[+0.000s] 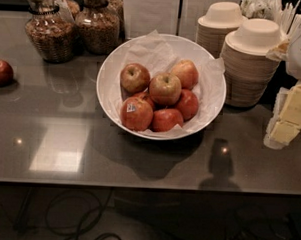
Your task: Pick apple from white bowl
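Dark cables [71, 218] loop on the floor below the front edge of the glossy dark grey tabletop [138, 161], which carries light reflections near the front. The pincer is partly in frame, and it is open. The wide shallow round white bowl [103, 75] sits mid-tabletop, slightly right of centre, lined with crinkled white paper [153, 52]. The red-yellow apples [165, 88] are piled in it, about seven, touching each other. The front-left apple [137, 113] has a small sticker. At the far left, well apart from the bowl, a lone red apple [1, 72] rests on the tabletop. At the right edge are the pincer's pale yellow parts [293, 110]. Behind the bowl to the right are two tall stacks of beige paper bowls [253, 66], each topped with an upturned bowl. At the back left are round glass jars [50, 32] of brown granular contents.
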Tool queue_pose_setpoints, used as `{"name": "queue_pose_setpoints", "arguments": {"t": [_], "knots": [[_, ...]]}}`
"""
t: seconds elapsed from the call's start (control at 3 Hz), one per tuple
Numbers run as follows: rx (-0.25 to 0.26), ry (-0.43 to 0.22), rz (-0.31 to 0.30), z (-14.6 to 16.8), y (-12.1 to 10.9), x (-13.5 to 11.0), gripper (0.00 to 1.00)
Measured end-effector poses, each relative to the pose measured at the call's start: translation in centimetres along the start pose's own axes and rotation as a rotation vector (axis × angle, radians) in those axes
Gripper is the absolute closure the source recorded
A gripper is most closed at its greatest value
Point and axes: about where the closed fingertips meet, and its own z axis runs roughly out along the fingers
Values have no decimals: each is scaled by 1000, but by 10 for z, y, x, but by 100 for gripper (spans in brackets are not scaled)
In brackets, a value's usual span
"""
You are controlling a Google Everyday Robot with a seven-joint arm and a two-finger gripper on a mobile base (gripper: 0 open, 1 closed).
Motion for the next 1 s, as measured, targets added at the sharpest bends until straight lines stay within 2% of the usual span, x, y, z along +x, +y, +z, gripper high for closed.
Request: {"name": "queue_pose_setpoints", "arguments": {"t": [0.33, 0.67, 1.0], "knots": [[0, 0, 0, 0, 0, 0, 0], [6, -22, -42, 0, -3, -13, 0], [-6, -87, -170, 2, -8, -41, 0]]}}
